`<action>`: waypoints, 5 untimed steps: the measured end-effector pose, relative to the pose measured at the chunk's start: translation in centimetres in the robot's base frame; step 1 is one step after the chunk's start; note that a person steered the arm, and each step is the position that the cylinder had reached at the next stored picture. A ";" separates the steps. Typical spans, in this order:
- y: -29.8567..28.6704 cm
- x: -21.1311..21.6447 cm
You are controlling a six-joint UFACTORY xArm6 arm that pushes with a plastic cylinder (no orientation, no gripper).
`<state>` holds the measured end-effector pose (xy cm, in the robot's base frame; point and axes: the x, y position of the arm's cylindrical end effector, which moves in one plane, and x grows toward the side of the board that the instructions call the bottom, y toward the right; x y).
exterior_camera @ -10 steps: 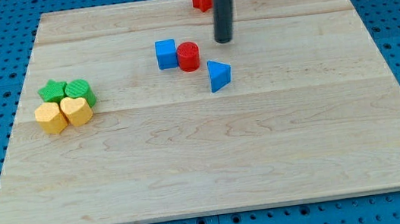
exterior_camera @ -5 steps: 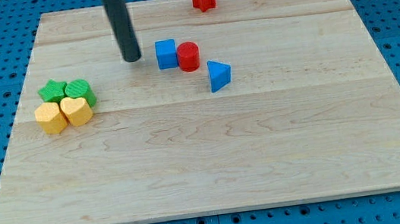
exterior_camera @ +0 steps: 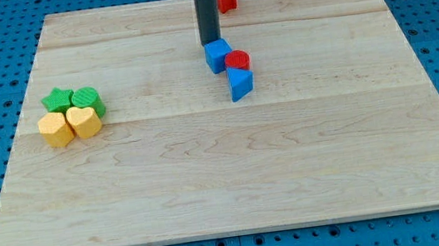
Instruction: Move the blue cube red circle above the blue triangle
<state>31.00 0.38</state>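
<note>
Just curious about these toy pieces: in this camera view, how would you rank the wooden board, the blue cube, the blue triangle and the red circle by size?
1. Wooden board, by far.
2. Blue cube and blue triangle: too alike to rank.
3. Red circle, though partly hidden behind the triangle.

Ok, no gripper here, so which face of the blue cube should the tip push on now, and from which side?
Probably its left face, coming from the view's left. The blue cube sits up-left of the blue triangle, with the red circle touching its right side. My tip is at its top edge; pushing down from there would drive it past the triangle.
</note>
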 end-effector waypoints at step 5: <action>1.6 -0.5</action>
<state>30.49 1.98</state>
